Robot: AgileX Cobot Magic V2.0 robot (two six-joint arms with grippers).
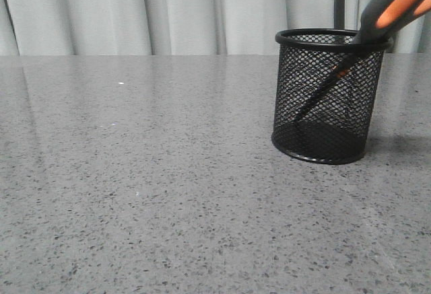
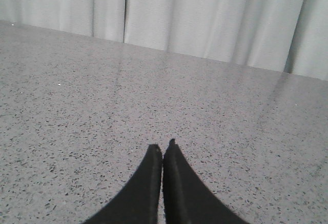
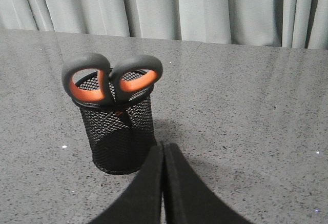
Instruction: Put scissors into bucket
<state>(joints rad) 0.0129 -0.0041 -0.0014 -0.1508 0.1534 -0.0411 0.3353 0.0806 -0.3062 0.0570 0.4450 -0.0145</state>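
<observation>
scissors (image 1: 394, 8) blades-down in bucket (image 1: 328, 99), handles leaning out toward 2 o'clock, left gripper (image 2: 162, 149) and right gripper (image 3: 163, 149) fingers pressed together, holding nothing

1. I see a grey speckled stone-look table (image 1: 168, 193) filling the front view, running back to a pale curtain (image 1: 168, 11).
2. The bucket (image 1: 328, 99) stands upright on the table, to the right and toward the far side, its solid base flat on the surface.
3. The scissors (image 1: 394, 5) sit inside the bucket, blades down, handles leaning over the rim; they do not touch the table.
</observation>
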